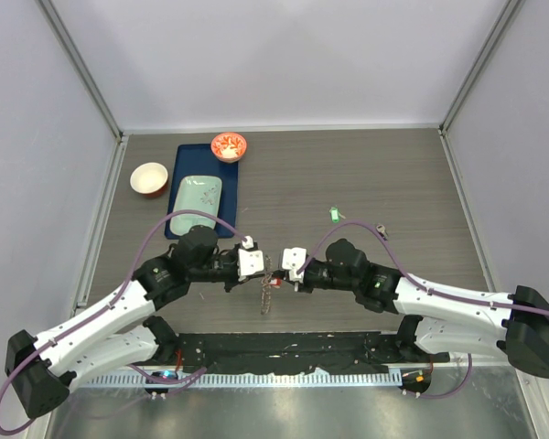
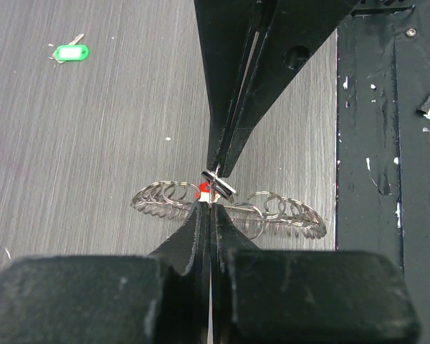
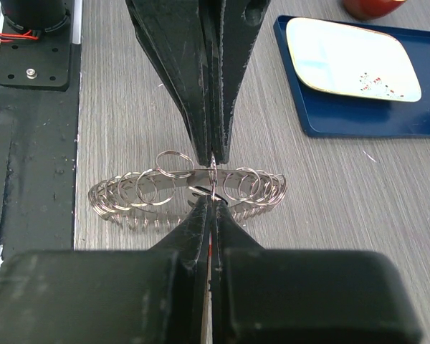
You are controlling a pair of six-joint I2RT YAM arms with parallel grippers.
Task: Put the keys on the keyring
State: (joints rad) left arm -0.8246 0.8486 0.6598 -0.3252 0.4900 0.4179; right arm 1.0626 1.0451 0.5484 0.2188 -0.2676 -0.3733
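Observation:
The keyring [image 2: 283, 211], a wide silvery band strung with many small loops, hangs well above the table between my two grippers; it also shows in the overhead view [image 1: 266, 294] and the right wrist view [image 3: 140, 190]. My left gripper [image 2: 210, 202] is shut on one small loop of the keyring. Facing it tip to tip, my right gripper [image 3: 212, 202] is shut on the small loop too, beside the red key [image 2: 202, 190], whose red head peeks out at the ring. A green key [image 1: 333, 215] and a dark key [image 1: 382, 230] lie on the table beyond the right arm. From above, the left gripper [image 1: 263, 271] and right gripper [image 1: 282, 273] almost touch.
A blue tray [image 1: 180, 197] with a pale plate [image 1: 197, 198] lies at the back left. A red patterned bowl [image 1: 229, 146] sits on the tray's far end, and a red-and-white bowl [image 1: 149, 179] stands left of it. The black base plate [image 1: 284, 352] runs along the near edge.

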